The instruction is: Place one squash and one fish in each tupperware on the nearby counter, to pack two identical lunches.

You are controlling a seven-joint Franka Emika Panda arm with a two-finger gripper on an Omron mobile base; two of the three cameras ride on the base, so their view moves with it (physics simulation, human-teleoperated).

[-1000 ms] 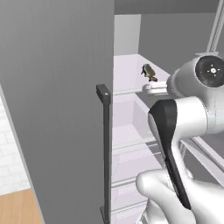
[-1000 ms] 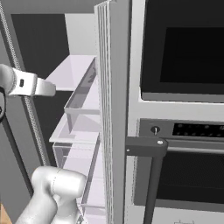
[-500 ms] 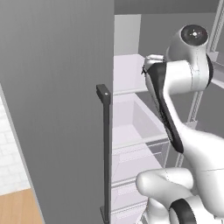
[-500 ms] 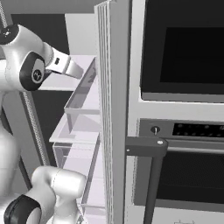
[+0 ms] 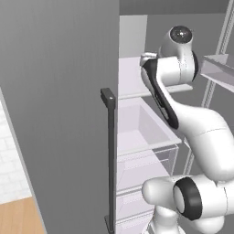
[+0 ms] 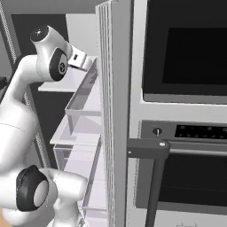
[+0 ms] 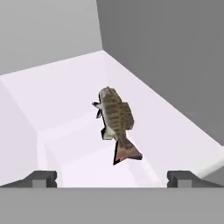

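I see one fish point(image 7: 116, 124) lying on the pale fridge shelf point(image 7: 61, 100), just ahead of my gripper point(image 7: 112, 178), whose fingers stand spread wide with nothing between them. It looks small, light and rigid, probably a bit slick along its flanks. I judge the thick mid-body the safest place to pinch, across its narrow width, not the thin tail fin
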